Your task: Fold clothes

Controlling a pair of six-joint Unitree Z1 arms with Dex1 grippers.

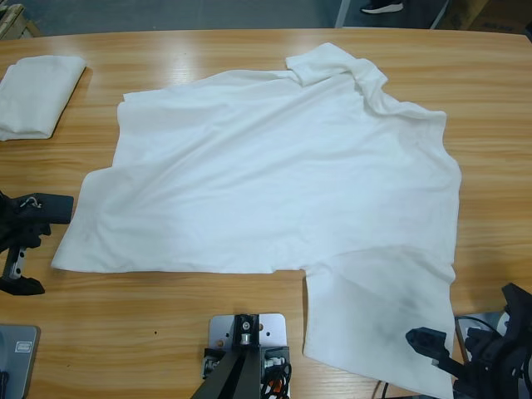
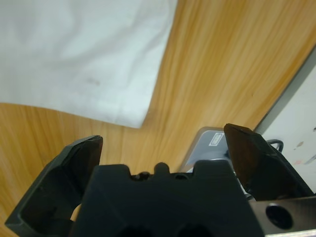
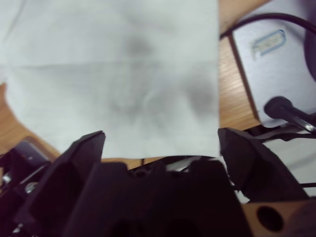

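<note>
A white T-shirt lay spread across the middle of the wooden table, wider than either gripper, with one sleeve bunched and folded over at its far edge. A lower flap of the T-shirt extended toward the near right of the table, showing a faint grey shadow or smudge. No print, brand or label was visible on the fabric.

A second, folded white garment sat at the table's far left corner, well apart from the T-shirt.

The left gripper sat low at the left edge, just beside the T-shirt's near left corner and not touching it. In the left wrist view the left gripper had its jaws spread wide with nothing between them; the T-shirt corner lay ahead of them on bare wood. A grey rig plate beyond carried a small sticker, its writing unreadable.

The right gripper sat at the T-shirt's near right flap, at the fabric's hem. In the right wrist view the right gripper had its jaws spread, and the T-shirt hem lay just in front of them; no pinch of cloth could be seen. A grey box with a black cable lay beside the flap; its blue-edged label could not be read.
</note>
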